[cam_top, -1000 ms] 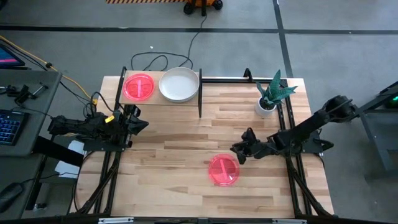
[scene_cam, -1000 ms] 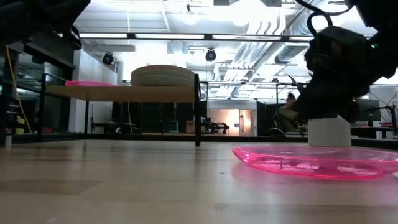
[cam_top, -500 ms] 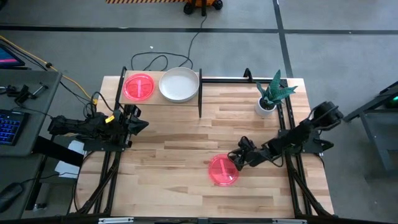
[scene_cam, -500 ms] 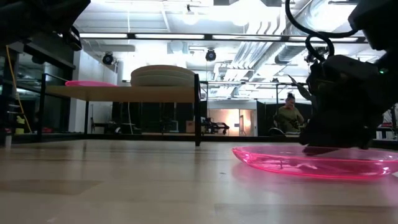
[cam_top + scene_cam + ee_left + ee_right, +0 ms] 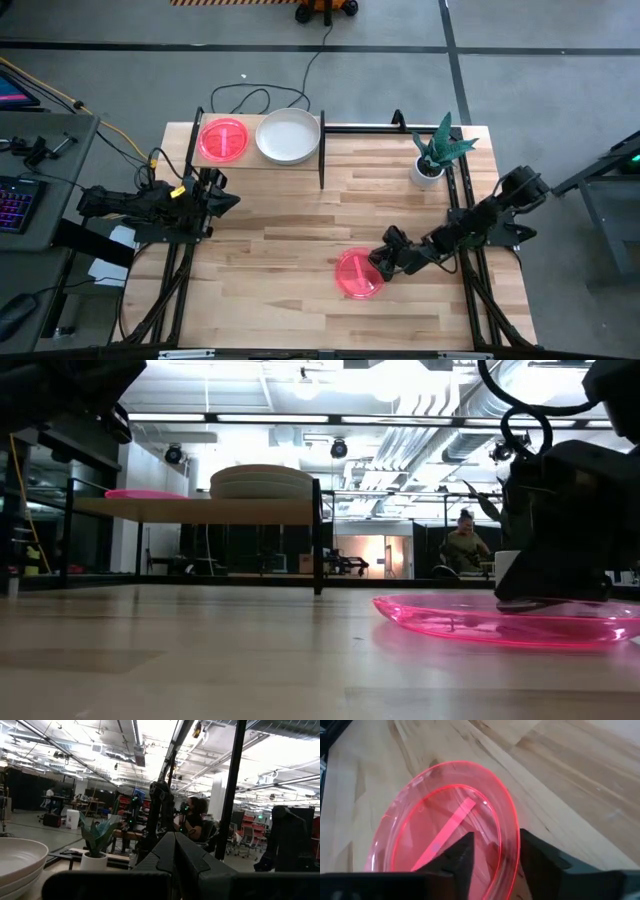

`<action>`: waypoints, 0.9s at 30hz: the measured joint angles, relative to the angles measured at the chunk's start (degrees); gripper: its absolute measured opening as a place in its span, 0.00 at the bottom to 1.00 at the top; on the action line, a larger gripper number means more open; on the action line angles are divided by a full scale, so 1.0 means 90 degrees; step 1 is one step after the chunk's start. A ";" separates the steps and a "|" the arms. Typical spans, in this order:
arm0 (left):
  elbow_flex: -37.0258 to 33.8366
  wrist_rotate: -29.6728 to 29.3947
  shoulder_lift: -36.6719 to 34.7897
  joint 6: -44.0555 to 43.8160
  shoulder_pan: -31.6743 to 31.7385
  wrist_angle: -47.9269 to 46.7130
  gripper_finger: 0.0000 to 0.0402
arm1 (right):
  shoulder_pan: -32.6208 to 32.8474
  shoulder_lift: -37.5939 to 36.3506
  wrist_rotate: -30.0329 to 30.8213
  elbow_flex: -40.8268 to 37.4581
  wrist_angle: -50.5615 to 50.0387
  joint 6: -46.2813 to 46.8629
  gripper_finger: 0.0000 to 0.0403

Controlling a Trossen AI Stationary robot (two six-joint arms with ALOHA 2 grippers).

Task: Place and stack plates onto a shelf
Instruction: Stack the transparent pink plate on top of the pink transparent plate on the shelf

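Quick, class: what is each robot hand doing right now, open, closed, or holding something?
Left hand: waiting beside the shelf; closed, holding nothing.
Right hand: open, its fingers straddling the rim of the pink plate on the table, not yet gripping.

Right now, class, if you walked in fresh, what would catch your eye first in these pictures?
The bright pink plate lying alone near the table's front, with the right hand straddling its rim, fingers open. Next, the shelf at the back left, holding another pink plate beside a pale stack.
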 joint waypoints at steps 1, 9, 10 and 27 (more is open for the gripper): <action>0.0000 -0.0002 0.0000 0.0000 0.0002 0.0000 0.00 | 0.0001 0.0000 -0.0003 0.0000 -0.0018 0.0012 0.32; 0.0000 0.0001 0.0000 0.0000 0.0001 0.0002 0.00 | -0.0145 0.0006 -0.0017 0.0000 0.0321 0.0498 0.02; 0.0000 -0.0002 0.0000 0.0000 0.0000 0.0006 0.00 | -0.0204 0.0016 -0.0086 0.0027 0.0543 0.0585 0.02; -0.0001 0.0407 0.0000 -0.0114 0.0000 0.0527 0.00 | -0.1512 0.0027 -0.0753 0.2119 0.1389 -0.1901 0.00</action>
